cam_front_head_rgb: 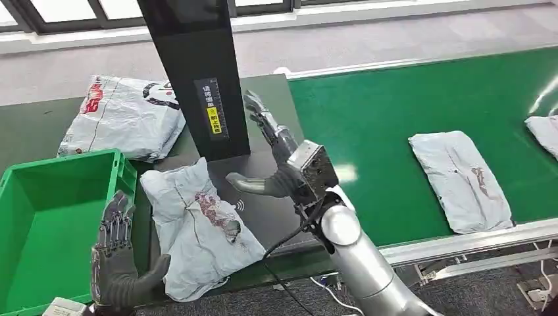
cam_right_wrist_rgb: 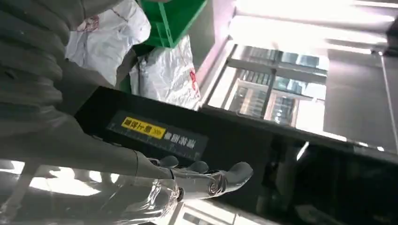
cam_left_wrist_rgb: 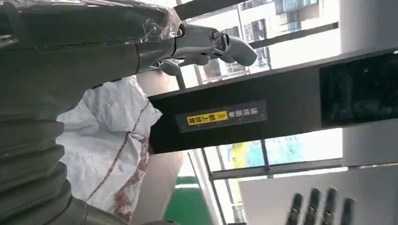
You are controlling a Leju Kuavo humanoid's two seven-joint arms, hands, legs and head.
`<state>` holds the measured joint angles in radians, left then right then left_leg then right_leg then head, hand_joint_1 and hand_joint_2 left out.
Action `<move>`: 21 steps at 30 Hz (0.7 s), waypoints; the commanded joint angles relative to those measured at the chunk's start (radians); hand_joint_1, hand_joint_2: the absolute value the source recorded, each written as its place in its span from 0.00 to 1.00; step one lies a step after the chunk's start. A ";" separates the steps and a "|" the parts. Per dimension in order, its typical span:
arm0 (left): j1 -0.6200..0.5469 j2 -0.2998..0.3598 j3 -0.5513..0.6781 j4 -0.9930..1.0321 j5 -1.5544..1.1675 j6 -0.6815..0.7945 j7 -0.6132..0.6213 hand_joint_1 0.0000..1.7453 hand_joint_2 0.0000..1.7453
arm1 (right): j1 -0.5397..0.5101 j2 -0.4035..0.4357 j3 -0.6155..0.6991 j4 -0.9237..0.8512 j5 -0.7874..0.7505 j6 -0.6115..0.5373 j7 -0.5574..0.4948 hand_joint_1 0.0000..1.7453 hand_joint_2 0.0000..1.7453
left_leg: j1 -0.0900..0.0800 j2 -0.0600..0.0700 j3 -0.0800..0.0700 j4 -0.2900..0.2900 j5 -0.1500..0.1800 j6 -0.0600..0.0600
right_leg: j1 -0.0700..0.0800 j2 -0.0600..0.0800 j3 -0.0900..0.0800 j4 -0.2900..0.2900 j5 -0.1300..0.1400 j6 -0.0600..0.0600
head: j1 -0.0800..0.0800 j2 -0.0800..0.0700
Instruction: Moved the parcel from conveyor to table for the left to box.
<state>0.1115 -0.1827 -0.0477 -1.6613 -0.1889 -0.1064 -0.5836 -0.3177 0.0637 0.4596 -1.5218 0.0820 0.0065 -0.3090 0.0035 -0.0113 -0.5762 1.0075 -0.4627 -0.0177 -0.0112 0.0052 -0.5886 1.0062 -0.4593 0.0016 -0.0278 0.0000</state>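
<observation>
1. The parcel [cam_front_head_rgb: 197, 227], a crumpled white bag with a dark red print, lay on the dark table [cam_front_head_rgb: 266, 217], its lower end hanging over the near edge, just beside the green box [cam_front_head_rgb: 39, 230].
2. The right hand [cam_front_head_rgb: 270, 155] hovered above the table beside the parcel, apart from it, on a silver arm [cam_front_head_rgb: 362, 263] reaching in from the lower right.
3. Its fingers [cam_front_head_rgb: 260, 115] were stretched out and apart, pointing toward the black post [cam_front_head_rgb: 197, 72], with the thumb [cam_front_head_rgb: 247, 183] pointing toward the parcel; it held nothing.
4. The left hand [cam_front_head_rgb: 118, 263] stood upright at the box's near right corner, just left of the parcel's lower end.
5. Its fingers [cam_front_head_rgb: 117, 217] were straight and side by side, thumb [cam_front_head_rgb: 152, 271] splayed toward the parcel; it held nothing, and I could not tell whether the thumb touched the bag.
6. The post carried a yellow label [cam_front_head_rgb: 212, 118] and stood on the table behind the parcel.
7. A second white bag [cam_front_head_rgb: 125, 115] with red and black print lay behind the box.
8. On the green conveyor [cam_front_head_rgb: 395, 118], 1 more white bag [cam_front_head_rgb: 460, 178] lay well apart to the right, and another [cam_front_head_rgb: 545, 131] showed at the right edge.
</observation>
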 commanded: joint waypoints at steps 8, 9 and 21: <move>-0.424 0.116 -0.272 0.532 -1.115 0.126 0.512 0.00 1.00 | 0.228 0.037 -0.235 -0.186 -0.007 0.062 -0.051 0.00 1.00 | -0.001 -0.011 0.000 -0.002 0.004 0.001 | 0.000 -0.012 0.003 -0.002 0.000 0.000 | 0.000 0.000; -0.468 0.124 -0.297 0.598 -1.150 0.101 0.523 0.00 1.00 | 0.234 0.050 -0.244 -0.186 -0.005 0.070 -0.046 0.00 1.00 | 0.000 -0.008 0.000 -0.001 0.003 0.000 | 0.000 -0.009 0.002 -0.002 0.000 0.000 | 0.000 0.000; -0.642 0.155 -0.446 0.884 -1.217 0.022 0.506 0.00 1.00 | 0.255 0.068 -0.269 -0.191 0.000 0.089 -0.042 0.00 1.00 | 0.000 0.000 0.006 -0.002 0.003 0.000 | 0.000 -0.001 0.007 -0.002 0.003 -0.001 | 0.000 0.000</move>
<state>-0.4130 -0.0828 -0.3390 -1.0568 -1.3722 -0.0431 -0.0664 -0.0728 0.1122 0.2579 -1.7124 0.0832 0.0874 -0.3566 0.0035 -0.0120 -0.5705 1.0071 -0.4607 -0.0180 -0.0113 0.0043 -0.5817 1.0056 -0.4578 0.0001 -0.0278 0.0000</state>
